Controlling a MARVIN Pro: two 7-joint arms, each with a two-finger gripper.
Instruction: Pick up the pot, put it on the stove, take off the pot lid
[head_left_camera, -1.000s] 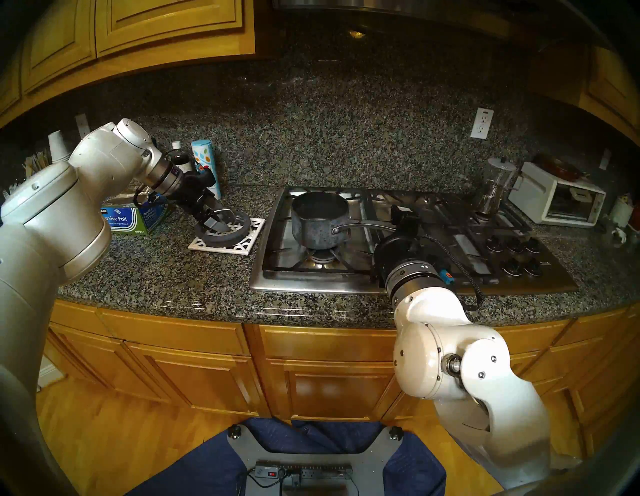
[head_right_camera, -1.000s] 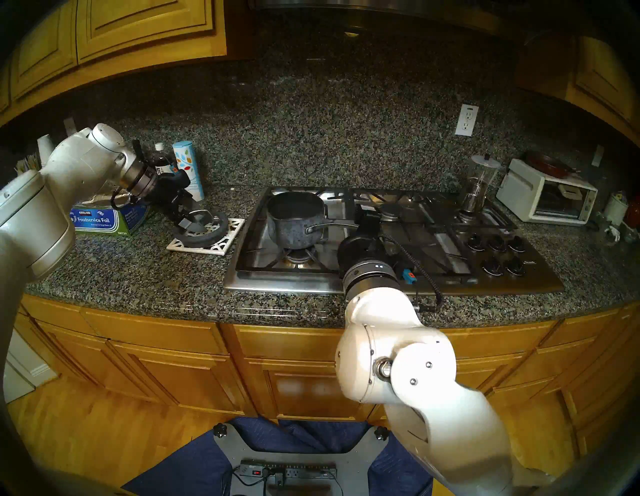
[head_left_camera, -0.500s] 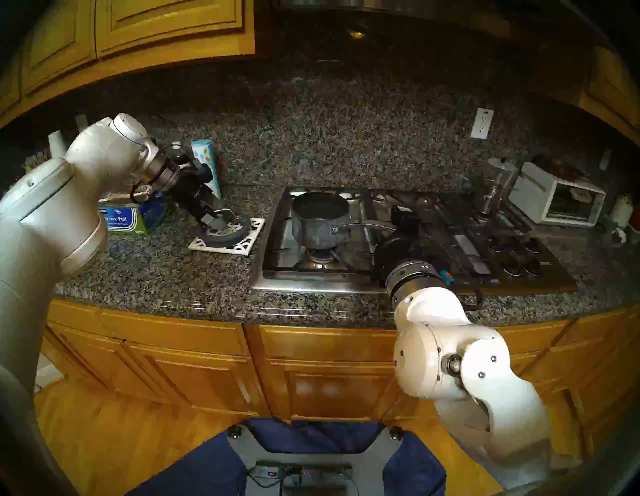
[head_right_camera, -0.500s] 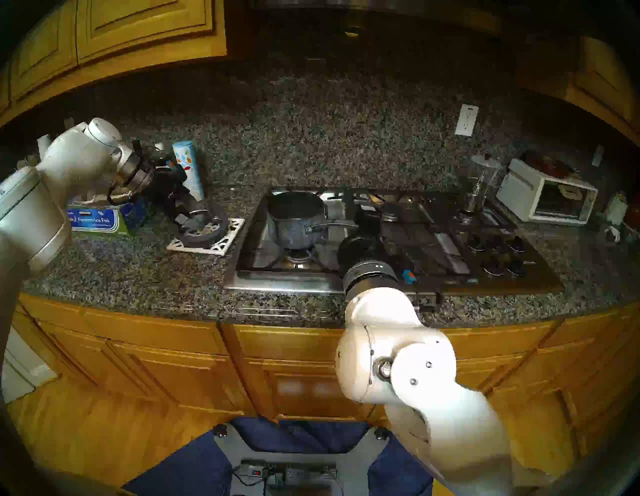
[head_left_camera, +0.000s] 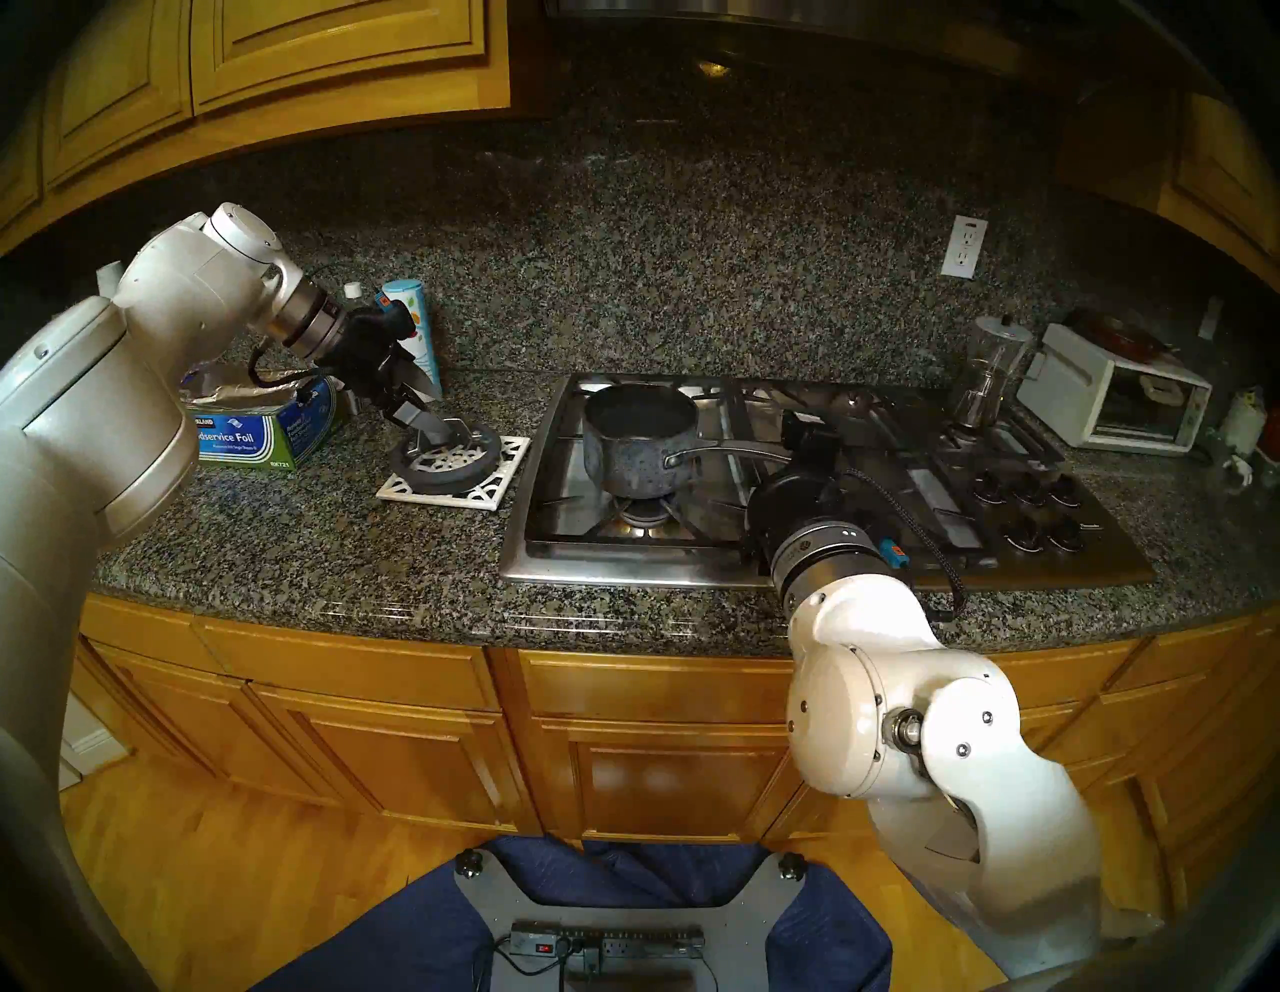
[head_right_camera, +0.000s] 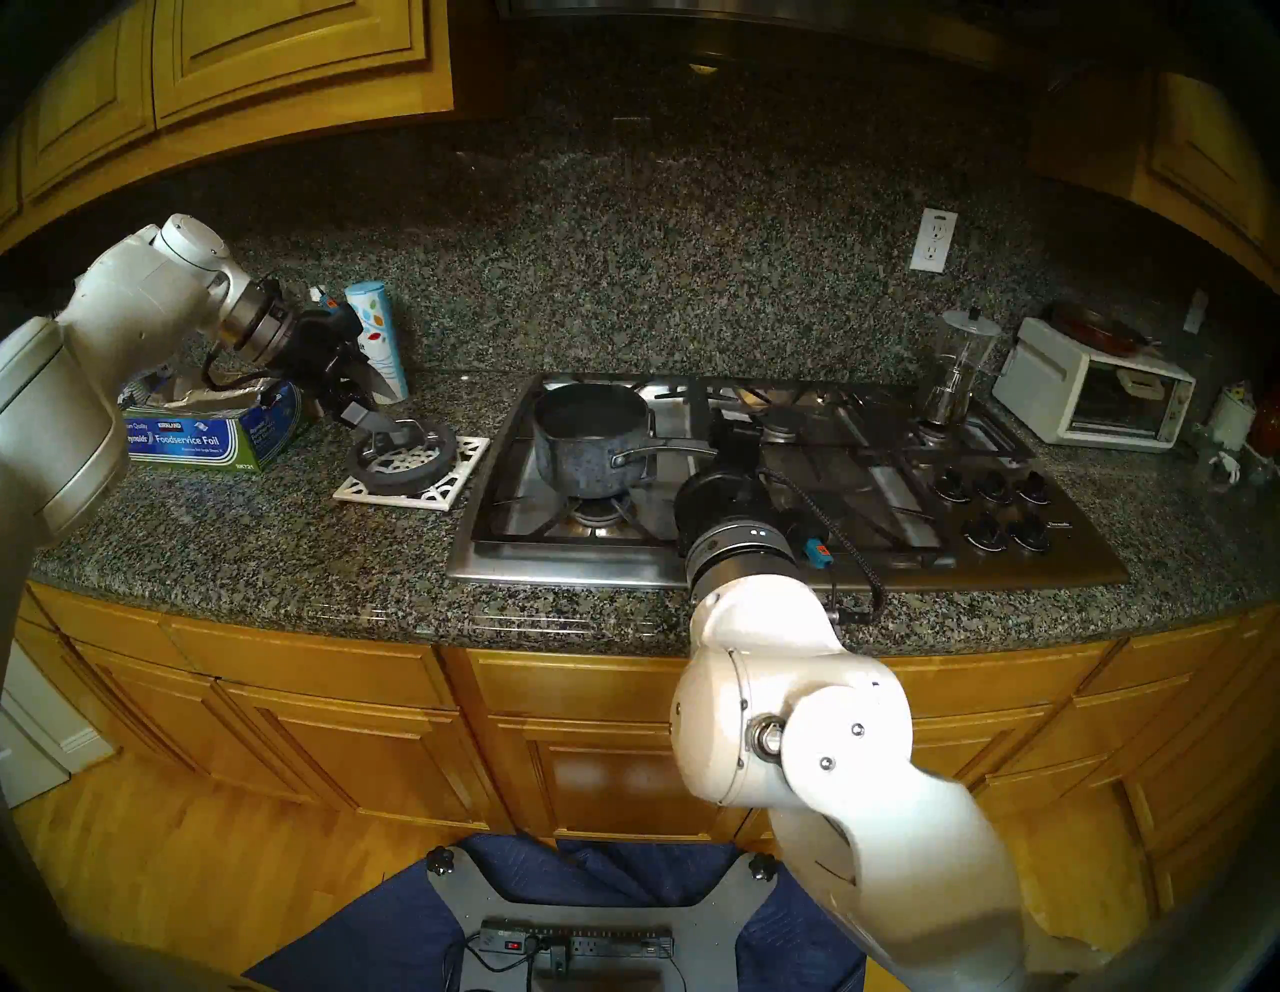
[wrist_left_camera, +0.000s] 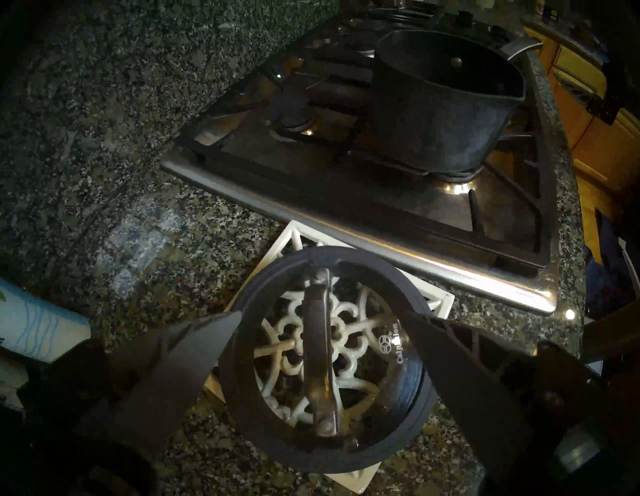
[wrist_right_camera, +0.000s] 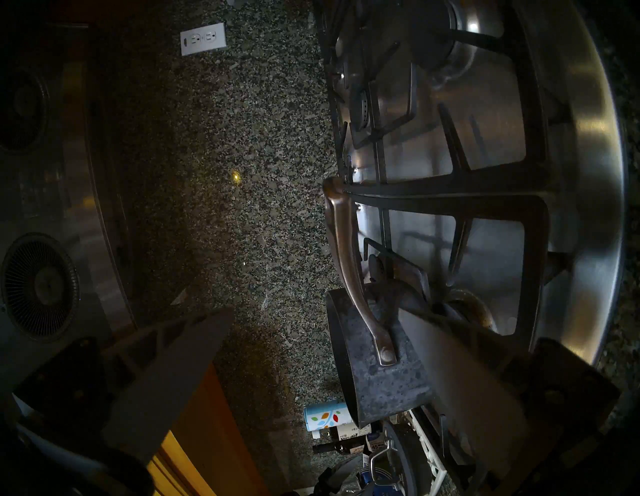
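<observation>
The left gripper (wrist_left_camera: 322, 317) hangs with its two fingers spread wide and nothing between them, tilted down over the pot lid (wrist_left_camera: 327, 360). In the left wrist view the lid lies directly below and between the fingertips, its silver loop handle (wrist_left_camera: 320, 350) running along the gap, clear of both fingers (wrist_left_camera: 194, 350). The lid sits flat on a white lattice trivet (wrist_left_camera: 438, 303) on the granite counter (head_left_camera: 312, 547). In the head view the fingers stand just above the lid's far edge, apart from it.

Beyond the lid from this gripper lies the stove (wrist_left_camera: 408, 261), and on its near-left burner stands the pot (head_left_camera: 641, 443), uncovered, dark inside, its long handle (head_left_camera: 727, 450) pointing toward the right gripper (wrist_right_camera: 311, 313). To the left gripper's other side are a blue foil box (head_left_camera: 267, 433) and a tall patterned canister (head_left_camera: 415, 325).

The right gripper is likewise wide open and empty, level over the stove's front. In the right wrist view the pot's handle lies between its fingers but nearer the lower-right one, not clamped.
</observation>
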